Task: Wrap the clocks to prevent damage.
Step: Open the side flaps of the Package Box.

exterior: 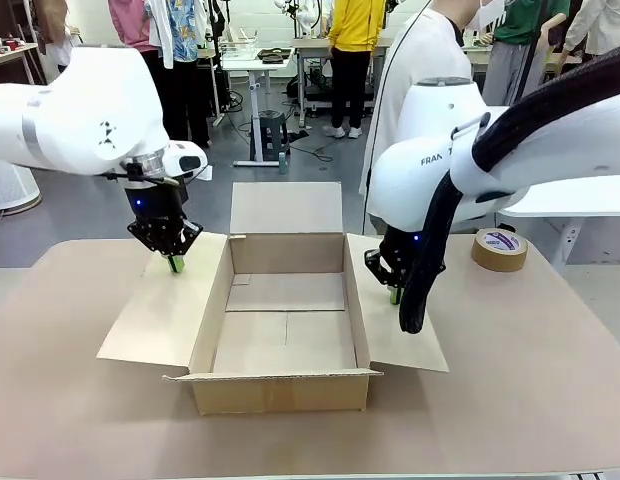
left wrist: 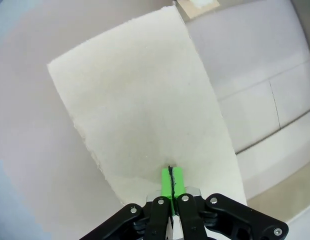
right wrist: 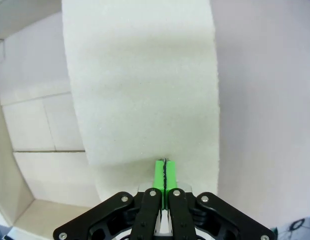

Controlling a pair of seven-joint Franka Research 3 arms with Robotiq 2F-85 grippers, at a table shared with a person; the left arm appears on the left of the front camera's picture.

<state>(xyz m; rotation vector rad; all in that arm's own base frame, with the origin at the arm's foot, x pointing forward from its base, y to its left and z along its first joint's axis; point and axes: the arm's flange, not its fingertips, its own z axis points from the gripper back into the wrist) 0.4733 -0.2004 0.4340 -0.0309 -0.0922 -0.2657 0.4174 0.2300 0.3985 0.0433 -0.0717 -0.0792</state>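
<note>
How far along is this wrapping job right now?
Done: the cardboard box stands open, flaps spread. In hand: the left gripper, shut, seems to press down the left flap, and the right gripper, shut, seems to press the right flap. Left: nearly everything. The box floor is bare, so wrapping and packing are not yet begun, and the tape roll sits untouched nearby.

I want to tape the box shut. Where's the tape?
In the front view, the tape lies on the table at the far right, past the open box and just beyond the right claw.
</note>
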